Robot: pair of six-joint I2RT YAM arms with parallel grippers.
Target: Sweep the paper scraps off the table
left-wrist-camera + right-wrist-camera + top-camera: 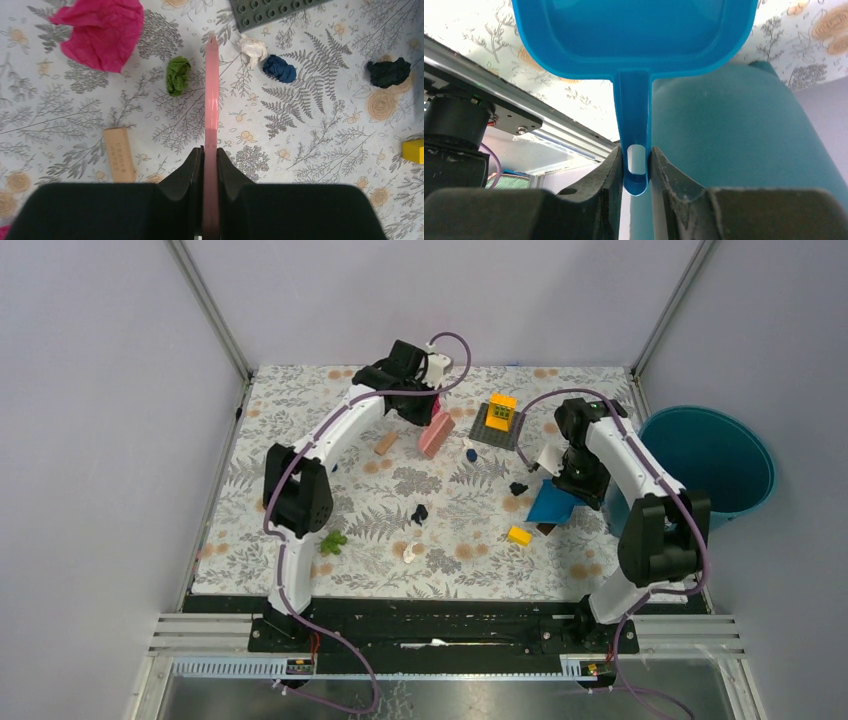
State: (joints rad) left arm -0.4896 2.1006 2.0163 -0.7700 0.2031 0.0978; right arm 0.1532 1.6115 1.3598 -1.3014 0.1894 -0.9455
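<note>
My left gripper [210,150] is shut on a flat pink sweeper board [211,100], held edge-on above the table [300,420] at the far middle [426,406]. Near the board's end lie a green wad [178,75], a white wad [253,47], a dark blue wad [280,68], a big magenta wad [100,32] and a black wad [389,72]. More scraps lie nearer: green [333,542], black [420,513], white [410,553]. My right gripper [635,150] is shut on the handle of a blue dustpan [634,35], which is held above the table at the right [553,502].
A round teal bucket [712,455] stands off the table's right edge. A grey baseplate [488,430] with a yellow brick [501,410] sits at the back. A wooden block [386,443], a yellow block [519,535] and a brown block [546,529] lie among the scraps.
</note>
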